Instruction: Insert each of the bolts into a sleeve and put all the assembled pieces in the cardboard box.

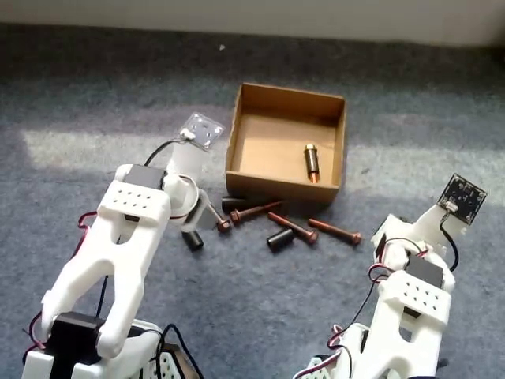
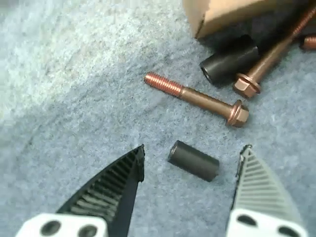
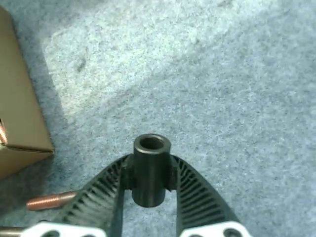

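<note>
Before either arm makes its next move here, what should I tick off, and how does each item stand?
1. Grip of right pincer on held sleeve: ok, shut on it, bore end free.
2. Opening of left pincer: ok, open, a finger either side of the loose sleeve.
3. Gap from loose sleeve to nearest bolt: ok, apart.
4. Height of left pincer for closing: cannot tell.
5. Room in the box: ok, one assembled piece inside.
</note>
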Robot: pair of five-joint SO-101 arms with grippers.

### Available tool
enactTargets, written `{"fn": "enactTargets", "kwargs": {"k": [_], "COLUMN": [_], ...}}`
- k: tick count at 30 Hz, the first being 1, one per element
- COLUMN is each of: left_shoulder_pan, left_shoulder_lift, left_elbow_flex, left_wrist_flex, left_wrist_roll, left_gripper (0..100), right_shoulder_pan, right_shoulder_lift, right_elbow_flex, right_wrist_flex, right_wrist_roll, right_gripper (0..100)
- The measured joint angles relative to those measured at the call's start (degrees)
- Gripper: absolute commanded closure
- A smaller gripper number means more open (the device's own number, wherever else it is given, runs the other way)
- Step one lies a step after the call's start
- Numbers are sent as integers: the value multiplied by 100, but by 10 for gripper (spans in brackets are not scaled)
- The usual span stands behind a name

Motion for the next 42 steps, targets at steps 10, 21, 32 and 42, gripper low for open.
{"fn": "enactTargets", "kwargs": {"k": [10,21,32,42], "left_shoulder_pan": [0,475,712,958], "left_shoulder_lift": [0,1503,3191,4026], "left_elbow_flex": [-185,-1073,-2708,-3411], "left_wrist_flex": [-35,-158,1187,1240], "left_wrist_roll": [-4457,-5899,-6224,-6224], "left_gripper": [699,697,698,706], "right_shoulder_pan": [-18,-18,-35,-44], "right_shoulder_lift": [0,0,0,0], "right_elbow_flex": [0,0,0,0], "right_wrist_flex": [0,0,0,0], "right_wrist_roll": [18,18,18,18], "right_gripper": [992,992,992,992]}}
